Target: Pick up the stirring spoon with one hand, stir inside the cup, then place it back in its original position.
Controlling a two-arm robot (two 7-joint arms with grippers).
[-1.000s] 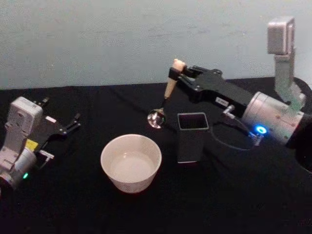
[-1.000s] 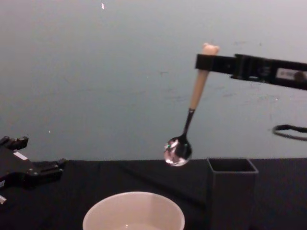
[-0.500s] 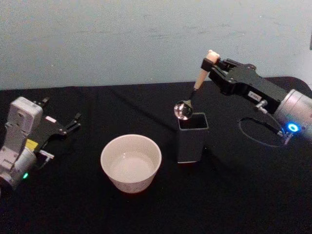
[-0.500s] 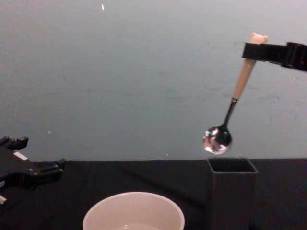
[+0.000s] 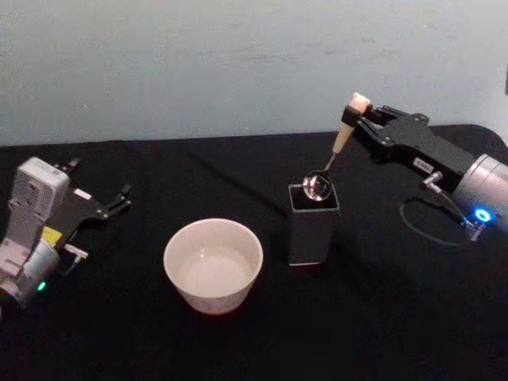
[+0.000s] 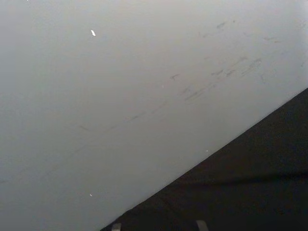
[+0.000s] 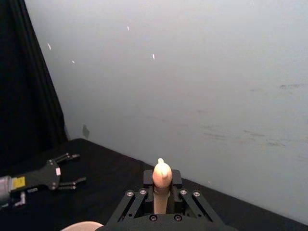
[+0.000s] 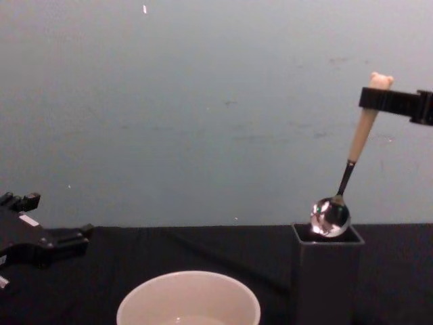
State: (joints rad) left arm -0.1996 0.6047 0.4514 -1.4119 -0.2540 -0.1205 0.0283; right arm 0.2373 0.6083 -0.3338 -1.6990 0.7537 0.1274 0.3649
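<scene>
- Right gripper (image 5: 355, 121) sits up and to the right of the holder (image 5: 312, 230), jaws clamped on the upper handle of the stirring spoon (image 5: 334, 153). The bear head pokes out just above the fingers.
- In the right wrist view the spoon handle (image 7: 162, 177) stands pinched between the two closed finger linkages of the right gripper (image 7: 162, 186).
- Spoon is tilted: the handle leans up and right away from the holder, and the metal neck runs down-left to the bowl.
- In the chest view the spoon (image 8: 354, 154) has its shiny bowl right at the holder's (image 8: 326, 277) square mouth, lower edge about level with the rim. I cannot tell whether it touches the wall.
- Cup (image 5: 208, 298) stands on the black table (image 5: 397, 325) just left of the holder and slightly nearer the robot, apart from it. Nothing sticks out of it.
- Left gripper (image 5: 121, 200) is parked far left of the holder, beyond the cup and low over the table, fingers spread, holding nothing.
- Right wrist view also shows the left gripper (image 7: 73, 169) with both prongs apart.
</scene>
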